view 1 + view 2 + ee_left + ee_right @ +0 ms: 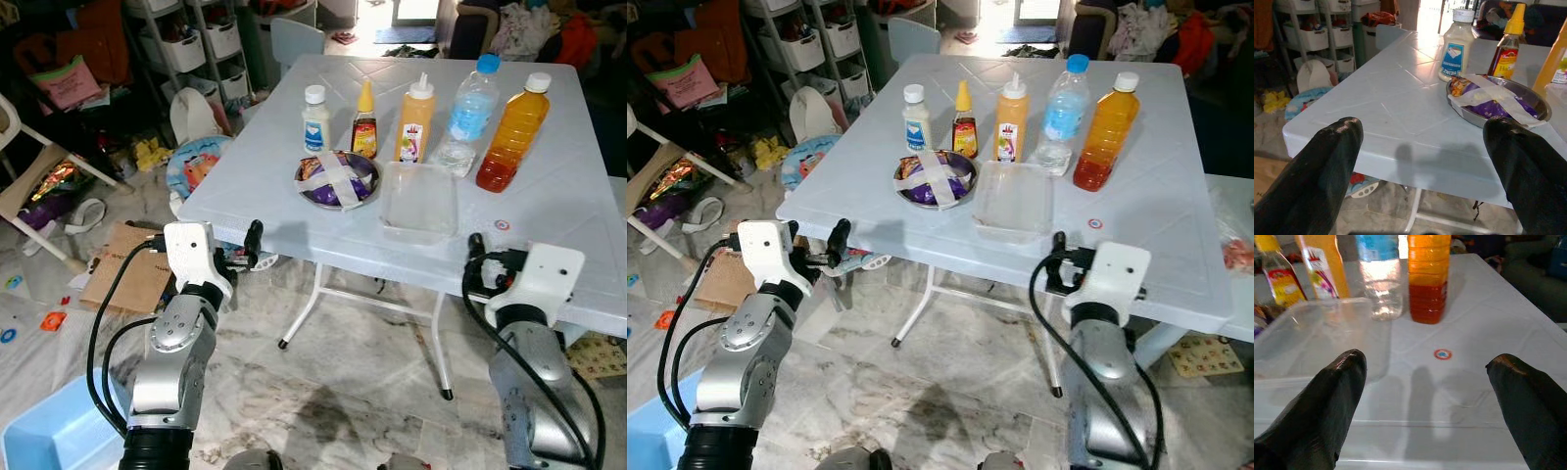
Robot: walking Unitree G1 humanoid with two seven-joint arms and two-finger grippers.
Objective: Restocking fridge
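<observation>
Left eye view has us facing the white table (549, 235) with both the left gripper (1420, 161) and right gripper (1425, 396) spread wide and empty, so we should reach squarely for the orange bottle (511, 132) at the far right, gripping mid-body.

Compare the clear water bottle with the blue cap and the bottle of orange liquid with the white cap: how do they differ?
The clear plastic water bottle with the blue cap holds colourless contents and carries a blue label; the plastic bottle of orange liquid with the white cap has no label in view, and its liquid darkens to red at the base. The water bottle stands to the orange bottle's left. Both stand upright and capped on the white table.
</observation>
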